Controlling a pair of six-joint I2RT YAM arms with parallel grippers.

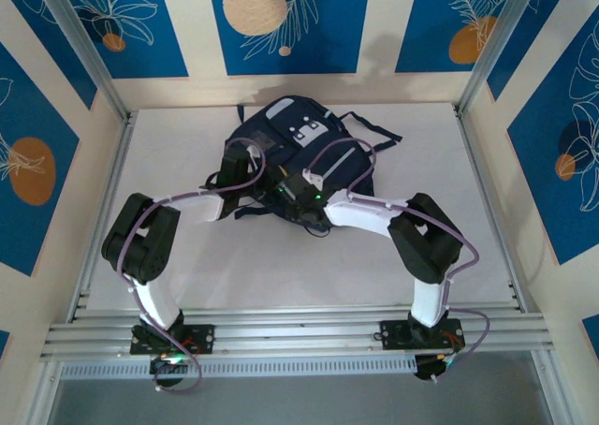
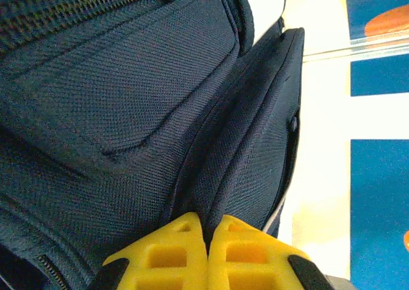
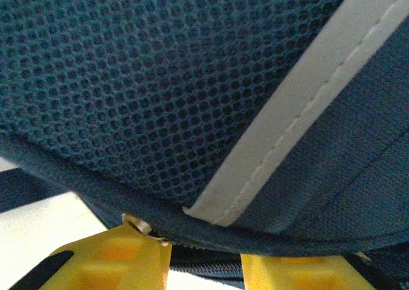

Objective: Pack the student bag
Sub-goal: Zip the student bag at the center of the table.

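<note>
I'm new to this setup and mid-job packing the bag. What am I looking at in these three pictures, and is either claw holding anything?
The wide picture looks down from above and behind two robot arms bolted at the table's near edge: the left arm and the right arm. On the white table lies the navy student bag. The other two pictures come from a camera on each wrist. The yellow blocks in them are the gripper fingers. The left gripper is shut, and a fold of the bag's fabric seems to be pinched between its fingers. The right gripper has its fingers apart, one on either side of the bag's zippered edge.
</note>
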